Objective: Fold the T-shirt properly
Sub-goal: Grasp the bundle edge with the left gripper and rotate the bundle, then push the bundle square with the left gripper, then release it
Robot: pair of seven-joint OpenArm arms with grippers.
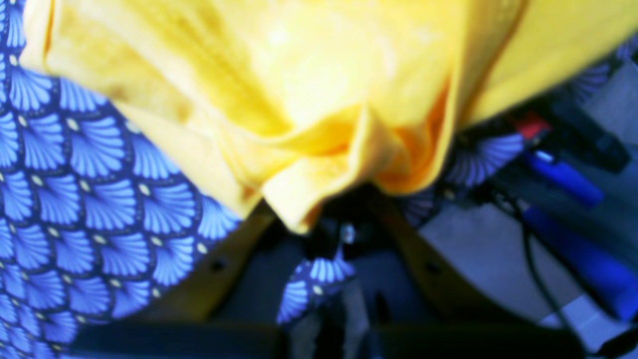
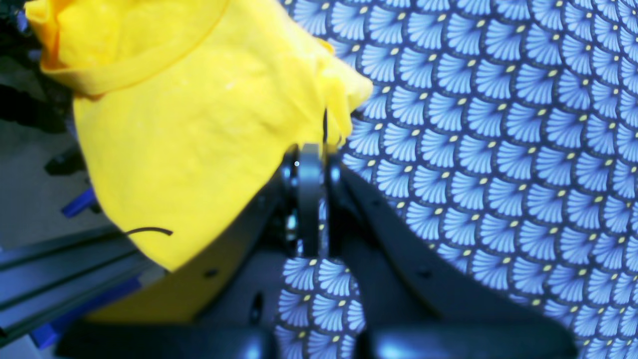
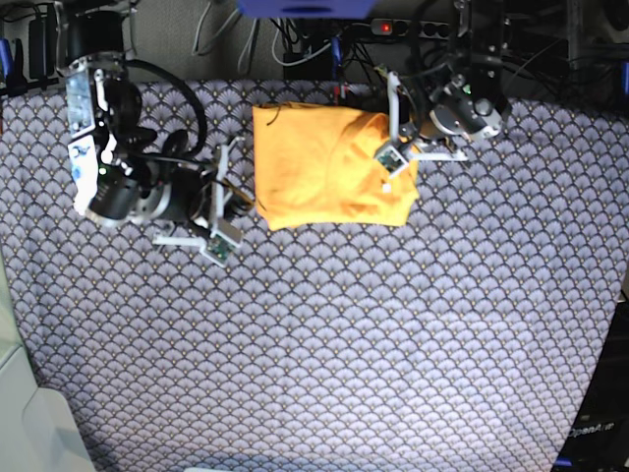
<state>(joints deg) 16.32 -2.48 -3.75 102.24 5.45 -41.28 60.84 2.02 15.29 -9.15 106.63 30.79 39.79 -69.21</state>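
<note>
The yellow-orange T-shirt [image 3: 324, 167] lies folded into a rough rectangle at the back middle of the table. My left gripper [image 3: 393, 162] sits on its right edge. In the left wrist view it [image 1: 339, 224] is shut, with bunched folds of the T-shirt [image 1: 299, 75] gathered at its dark, blurred tips. My right gripper [image 3: 239, 202] is at the shirt's left edge, near the front corner. Up close it [image 2: 311, 149] is shut, and a tuck of the T-shirt [image 2: 199, 124] runs right into its tips.
A blue-grey scallop-patterned cloth [image 3: 324, 334] covers the whole table. Behind the back edge are cables and a power strip [image 3: 385, 27] with a red switch. Metal rails [image 2: 60, 269] run below the table edge. A pale surface [image 3: 29, 423] borders the front left.
</note>
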